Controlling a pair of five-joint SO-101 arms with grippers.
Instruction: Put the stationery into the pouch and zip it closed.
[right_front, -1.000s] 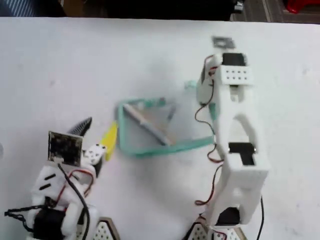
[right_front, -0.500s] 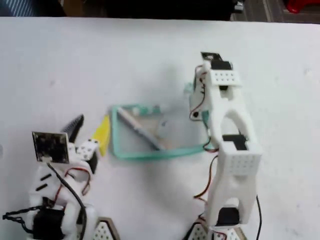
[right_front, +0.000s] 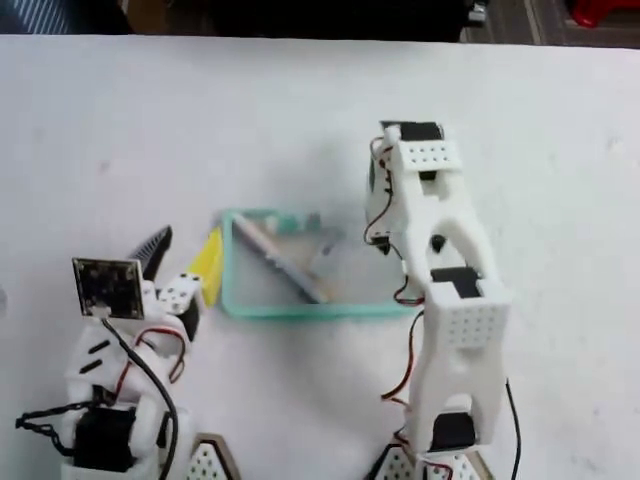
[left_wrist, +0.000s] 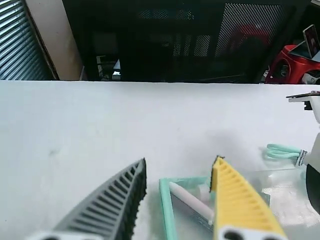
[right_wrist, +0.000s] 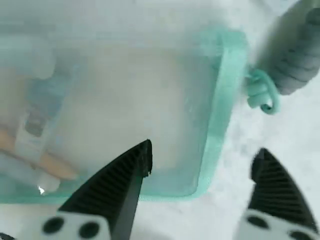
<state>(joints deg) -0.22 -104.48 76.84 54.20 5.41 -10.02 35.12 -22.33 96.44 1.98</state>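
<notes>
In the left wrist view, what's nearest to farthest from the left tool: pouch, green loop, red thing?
1. pouch, right at the left tool.
2. green loop, farther along the table.
3. red thing, beyond the table.

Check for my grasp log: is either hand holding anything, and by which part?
Nothing is held: left hand and right hand are open near the pouch.
</notes>
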